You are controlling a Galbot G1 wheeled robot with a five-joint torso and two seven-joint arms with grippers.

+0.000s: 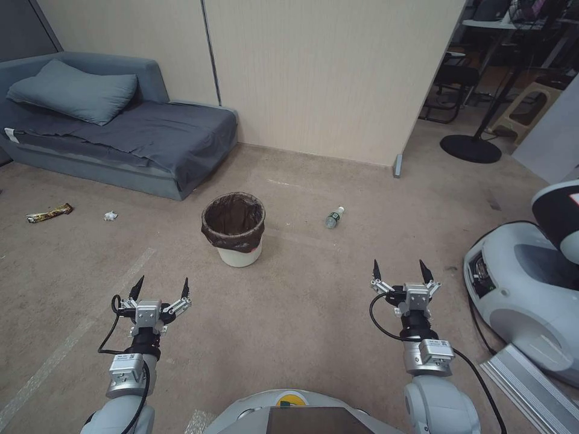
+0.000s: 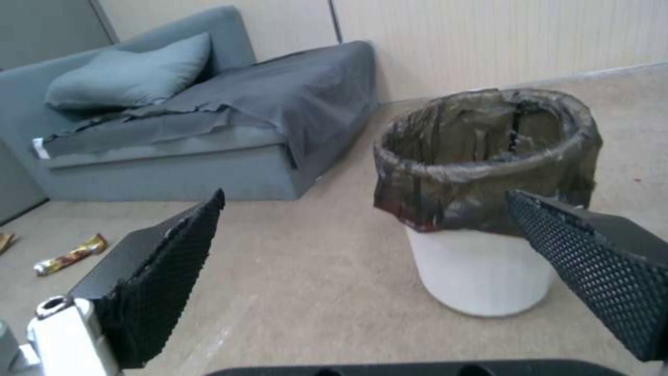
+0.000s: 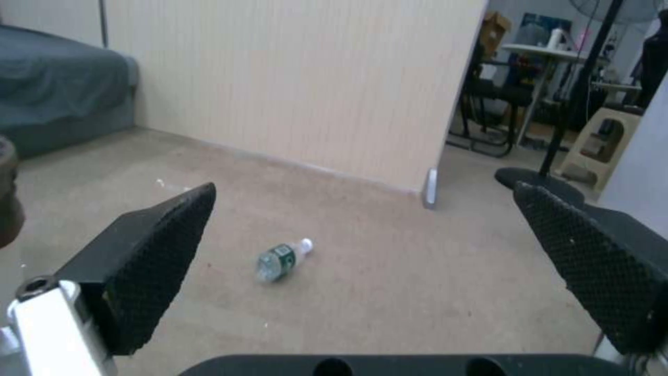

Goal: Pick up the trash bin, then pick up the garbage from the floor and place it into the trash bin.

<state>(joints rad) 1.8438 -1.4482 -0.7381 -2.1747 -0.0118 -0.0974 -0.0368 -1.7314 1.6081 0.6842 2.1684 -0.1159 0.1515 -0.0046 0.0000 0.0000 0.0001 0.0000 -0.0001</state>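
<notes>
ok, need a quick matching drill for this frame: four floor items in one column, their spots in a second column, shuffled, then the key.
Things
1. round white plastic trash bin with dark bag liner
2. clear plastic bottle with green label
3. crumpled white tissue
4. long gold-brown snack wrapper

Places
A. far left on the carpet, in front of the grey sofa
B. between the wrapper and the bin
C. upright, mid-floor, ahead of the open left gripper
D. on its side, ahead of the open right gripper

Pairs: 1-C, 2-D, 3-B, 4-A

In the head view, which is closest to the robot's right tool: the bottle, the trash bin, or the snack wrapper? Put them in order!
From the right tool:
1. Bottle, just ahead on the floor.
2. Trash bin, in the middle.
3. Snack wrapper, far left by the sofa.
</notes>
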